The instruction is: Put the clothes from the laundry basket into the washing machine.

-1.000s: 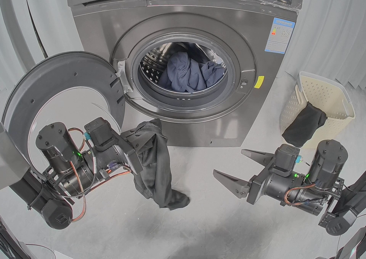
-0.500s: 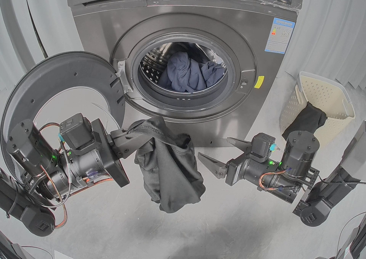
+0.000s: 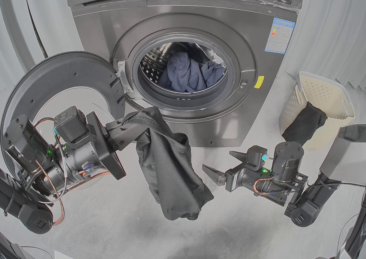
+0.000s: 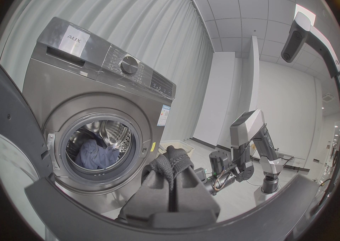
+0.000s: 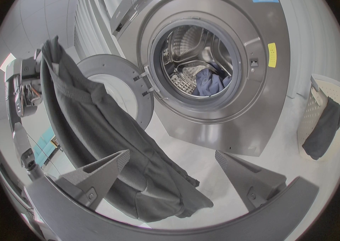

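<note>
My left gripper (image 3: 127,124) is shut on the top edge of a dark grey garment (image 3: 169,172), which hangs free above the floor just below the washing machine's (image 3: 183,16) open drum. In the left wrist view the pinched cloth (image 4: 172,162) bulges out of my left gripper (image 4: 171,185). My right gripper (image 3: 223,164) stands open, to the right of the garment's lower end. In the right wrist view the garment (image 5: 117,149) lies between and beyond its spread fingers (image 5: 106,171). Blue clothes (image 3: 188,73) lie in the drum. A black garment (image 3: 305,124) drapes over the cream laundry basket (image 3: 328,99).
The round machine door (image 3: 61,92) stands swung open to the left, close behind my left arm. The basket sits on the floor right of the machine, beside grey curtains (image 3: 335,23). Bare grey floor (image 3: 228,221) lies in front.
My left gripper has risen slightly toward the drum, and the garment has swung right and hangs longer. My right arm has moved left and down toward the garment's lower end, its gripper still open.
</note>
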Tool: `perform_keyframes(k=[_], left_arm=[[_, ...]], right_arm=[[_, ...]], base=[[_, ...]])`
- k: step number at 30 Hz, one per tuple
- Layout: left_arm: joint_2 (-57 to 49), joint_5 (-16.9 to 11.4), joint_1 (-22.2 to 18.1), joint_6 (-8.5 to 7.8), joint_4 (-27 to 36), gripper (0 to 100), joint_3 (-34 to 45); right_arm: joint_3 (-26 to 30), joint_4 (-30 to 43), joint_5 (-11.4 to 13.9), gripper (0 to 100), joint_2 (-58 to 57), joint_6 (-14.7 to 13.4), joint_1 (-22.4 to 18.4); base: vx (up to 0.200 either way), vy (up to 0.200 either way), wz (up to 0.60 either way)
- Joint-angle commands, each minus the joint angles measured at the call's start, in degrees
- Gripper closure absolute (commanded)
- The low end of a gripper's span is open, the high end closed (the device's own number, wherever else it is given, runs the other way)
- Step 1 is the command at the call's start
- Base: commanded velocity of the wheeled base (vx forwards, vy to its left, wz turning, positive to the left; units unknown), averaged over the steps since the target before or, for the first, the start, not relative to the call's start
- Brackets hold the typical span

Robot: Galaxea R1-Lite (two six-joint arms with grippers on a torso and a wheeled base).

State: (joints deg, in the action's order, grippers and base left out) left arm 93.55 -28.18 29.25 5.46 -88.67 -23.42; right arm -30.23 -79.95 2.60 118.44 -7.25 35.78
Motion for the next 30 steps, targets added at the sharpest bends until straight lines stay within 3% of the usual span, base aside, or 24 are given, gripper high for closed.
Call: perform_keyframes(k=[1, 17, 27, 30], left_arm=[[-0.21, -0.12, 0.02, -0.01, -0.01, 100, -0.31], [-0.03, -0.73, -2.53, 0.08, -0.01, 100, -0.75], [0.05, -0.91, -2.53, -0.01, -0.01, 100, -0.58], [0.05, -0.82, -2.44, -0.10, -0.01, 100, -0.49]], right_arm=[[-0.70, -0.91, 0.13, 0, 5.13, 0.05, 0.70], [-5.54, -1.27, 0.13, 0, 11.11, 0.13, 8.25], [-6.86, -1.35, 0.22, 0, 8.65, 0.31, 0.08], [-9.93, -0.65, 0.22, 0, 8.47, 0.31, -2.82]], base=[[0.000, 0.000, 0.00], [0.000, 0.000, 0.00], [0.000, 0.000, 0.00], [0.000, 0.000, 0.00]])
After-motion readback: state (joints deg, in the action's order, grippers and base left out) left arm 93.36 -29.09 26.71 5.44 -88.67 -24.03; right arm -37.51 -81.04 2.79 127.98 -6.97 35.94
